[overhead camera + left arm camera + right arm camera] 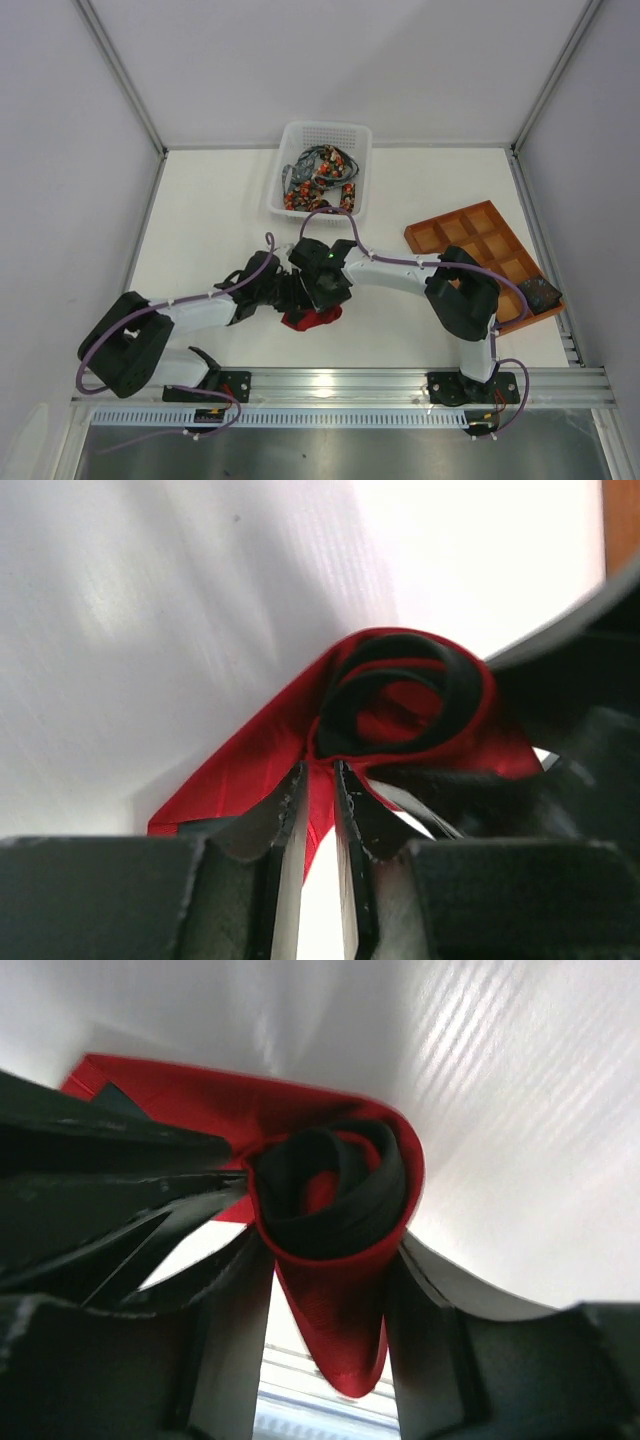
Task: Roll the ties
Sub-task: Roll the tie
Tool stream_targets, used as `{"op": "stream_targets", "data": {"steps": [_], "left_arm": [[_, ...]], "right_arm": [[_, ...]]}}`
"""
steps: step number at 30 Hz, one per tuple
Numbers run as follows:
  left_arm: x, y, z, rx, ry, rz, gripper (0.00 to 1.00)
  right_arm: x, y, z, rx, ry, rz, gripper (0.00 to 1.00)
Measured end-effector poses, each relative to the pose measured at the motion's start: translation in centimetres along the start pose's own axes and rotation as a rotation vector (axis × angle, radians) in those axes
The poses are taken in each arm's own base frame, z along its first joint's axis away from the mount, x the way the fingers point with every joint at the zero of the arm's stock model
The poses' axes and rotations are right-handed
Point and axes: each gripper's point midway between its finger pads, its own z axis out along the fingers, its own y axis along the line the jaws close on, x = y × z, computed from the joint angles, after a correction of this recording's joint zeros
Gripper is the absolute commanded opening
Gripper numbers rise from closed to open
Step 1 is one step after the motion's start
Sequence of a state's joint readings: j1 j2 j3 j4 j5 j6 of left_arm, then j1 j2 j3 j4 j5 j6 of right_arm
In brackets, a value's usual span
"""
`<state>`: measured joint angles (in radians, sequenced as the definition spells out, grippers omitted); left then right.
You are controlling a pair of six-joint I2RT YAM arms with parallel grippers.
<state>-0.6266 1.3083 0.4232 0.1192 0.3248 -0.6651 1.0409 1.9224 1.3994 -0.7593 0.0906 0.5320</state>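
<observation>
Red tie (312,319), part-coiled: right gripper (330,1250) clasps the coil, its axis running along the fingers; left gripper (320,775), directly alongside, is slightly open at the flat loose tail.

Left jaws are slightly open at the red tie (250,768) beside its coil.

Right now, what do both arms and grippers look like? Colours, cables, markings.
Left arm and right arm match: chunky black joint housings, white links, a purple cable looping along each. Green light on the right wrist. Left gripper and right gripper have matte black, rough-edged fingers. No markings legible.
</observation>
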Motion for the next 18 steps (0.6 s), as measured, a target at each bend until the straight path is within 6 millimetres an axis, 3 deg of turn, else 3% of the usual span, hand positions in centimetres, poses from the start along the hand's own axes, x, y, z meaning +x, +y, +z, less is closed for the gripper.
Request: {"op": "stream_targets", "data": {"steps": [7,18], "left_arm": [[0.3,0.5,0.8,-0.005,0.009,-0.026,0.21],[0.3,1.8,0.2,-0.084,-0.011,-0.040,0.20]], "right_arm": [[0.4,0.6,-0.1,-0.017,0.012,0.011,0.56],[0.2,1.9,-1.4,-0.078,-0.001,0.023,0.59]]}}
